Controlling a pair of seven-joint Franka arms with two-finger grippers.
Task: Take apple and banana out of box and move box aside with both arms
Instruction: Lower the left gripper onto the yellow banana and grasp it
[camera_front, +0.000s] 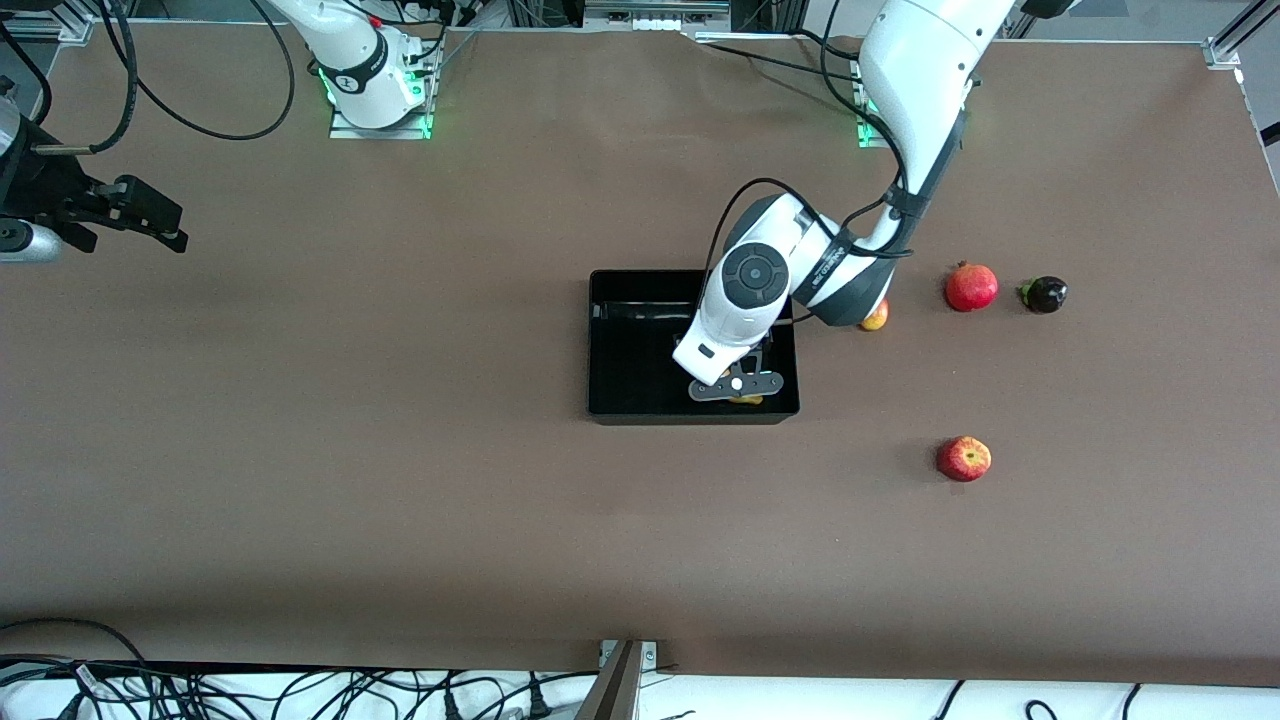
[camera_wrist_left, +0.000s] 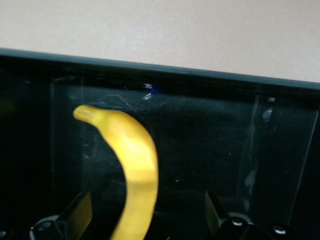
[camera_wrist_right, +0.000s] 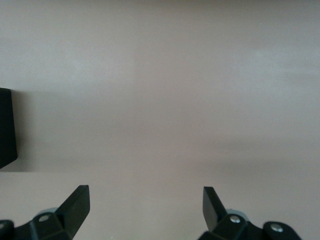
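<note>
The black box (camera_front: 632, 352) sits mid-table. My left gripper (camera_front: 738, 385) is above it at the corner nearest the front camera and toward the left arm's end. The yellow banana (camera_wrist_left: 134, 170) lies in the box (camera_wrist_left: 210, 80) below the gripper's fingers, which stand wide apart and clear of it; only a sliver of banana (camera_front: 748, 399) shows under the hand. The red apple with yellow streaks (camera_front: 963, 458) lies on the table toward the left arm's end, nearer the front camera than the box. My right gripper (camera_front: 150, 225) (camera_wrist_right: 146, 200) is open and empty over bare table at the right arm's end, where that arm waits.
A plain red round fruit with a crown (camera_front: 971, 286) and a dark purple fruit (camera_front: 1045, 294) lie toward the left arm's end. An oblong red-yellow fruit (camera_front: 875, 317) shows partly under the left arm's elbow. A black corner (camera_wrist_right: 6, 127) edges the right wrist view.
</note>
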